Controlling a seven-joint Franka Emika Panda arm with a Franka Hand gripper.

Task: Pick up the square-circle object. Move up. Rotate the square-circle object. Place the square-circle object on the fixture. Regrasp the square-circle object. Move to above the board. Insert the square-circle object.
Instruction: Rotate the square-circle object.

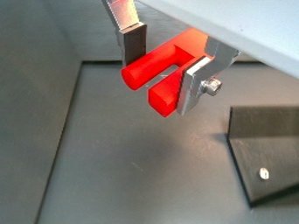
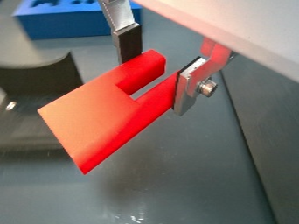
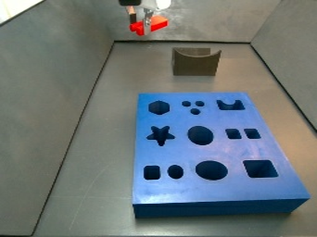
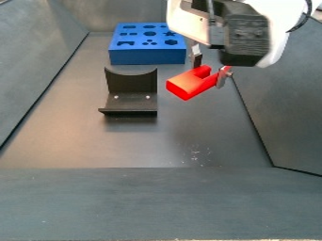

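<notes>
Red block point(image 2: 111, 114) fills the wrist views, clamped between the claw point(image 1: 163, 63) fingers, hanging in the air w/ nothing under it. Its long axis sticks out sideways from the fingers, forked end at the grip. Fixture point(image 4: 128, 91) sits on the floor nearby, lower; blue board point(image 3: 213, 153) lies beyond it.

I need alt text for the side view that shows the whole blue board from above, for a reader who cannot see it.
The gripper holds a small bright red plastic block in the air at the far end of the grey floor. A dark grey fixture with a U-shaped notch stands nearer, and a large flat blue board with dark cut-out holes lies in front.
</notes>
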